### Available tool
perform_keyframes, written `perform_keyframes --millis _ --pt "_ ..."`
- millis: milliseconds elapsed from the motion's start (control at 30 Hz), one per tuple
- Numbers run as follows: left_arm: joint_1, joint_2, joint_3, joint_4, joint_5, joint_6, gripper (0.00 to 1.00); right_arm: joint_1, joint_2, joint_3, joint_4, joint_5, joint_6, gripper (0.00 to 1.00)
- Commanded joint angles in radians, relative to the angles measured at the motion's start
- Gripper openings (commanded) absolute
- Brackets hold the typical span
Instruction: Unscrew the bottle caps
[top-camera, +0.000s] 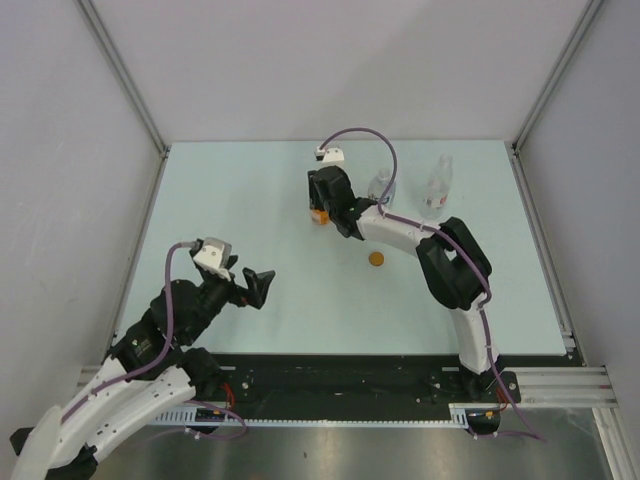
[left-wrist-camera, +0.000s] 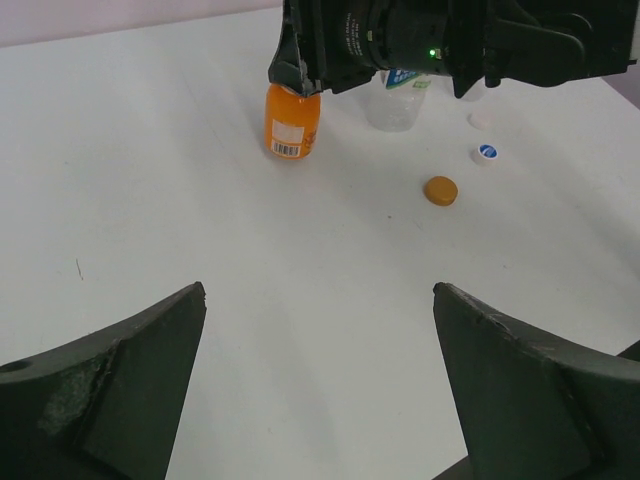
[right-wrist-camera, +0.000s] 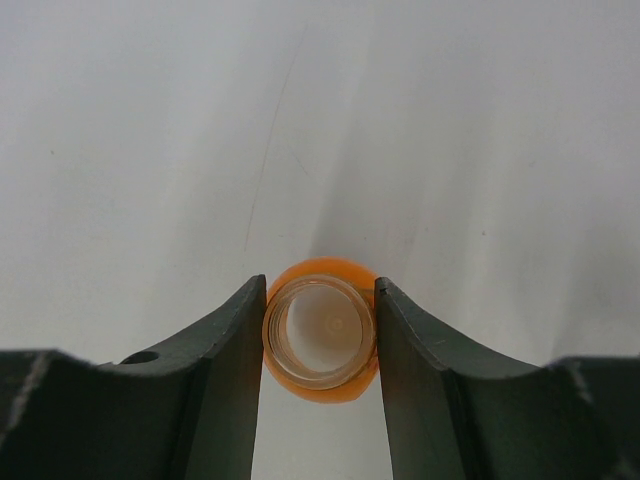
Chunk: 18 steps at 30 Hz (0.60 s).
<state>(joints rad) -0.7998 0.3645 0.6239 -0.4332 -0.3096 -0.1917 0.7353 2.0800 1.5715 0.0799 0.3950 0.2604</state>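
A: Pale green table, and the biggest thing over it is the right arm, stretched out to the far middle. That's my first worry.

B: Why the arm?

A: Its forearm lies just beside the clear bottle with the blue label, and the slim bottle stands a little further right. A careless sweep home would likely knock one over.

B: And the orange bottle?

A: Upright on the table, mouth open, its threaded neck pinched between the fingers of the right gripper. If the jaws lift or twist before letting go, I'd expect the bottle to tip or drag. It's squat but looks light.

B: The left gripper?

A: Spread wide, holding nothing, hanging over the near-left table, well apart from everything. Little risk there.

B: The caps?

A: Three lie loose on the table: the orange cap nearest, then the white cap with the blue mark, then the plain whitish cap. So the unscrewing looks done. They're small and round, and a nudge from a retreating arm could send one rolling to the table edge.
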Motion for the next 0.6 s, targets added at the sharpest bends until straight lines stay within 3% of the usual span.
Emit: perform_keyframes --millis 0,333,433,567 --pt "0.005 0.016 -0.003 0.005 0.004 -0.003 0.99 -0.007 0.049 0.062 0.014 0.013 0.022 0.0" --pt "0.005 0.034 -0.009 0.021 -0.003 0.0 0.99 -0.02 0.104 0.101 -0.003 0.004 0.042 0.01" --pt "0.005 0.033 -0.012 0.024 -0.003 0.0 0.99 -0.028 0.121 0.108 -0.008 -0.001 0.037 0.15" --pt "0.005 0.04 -0.013 0.025 0.0 -0.002 1.0 -0.024 0.126 0.102 0.001 0.008 0.033 0.18"
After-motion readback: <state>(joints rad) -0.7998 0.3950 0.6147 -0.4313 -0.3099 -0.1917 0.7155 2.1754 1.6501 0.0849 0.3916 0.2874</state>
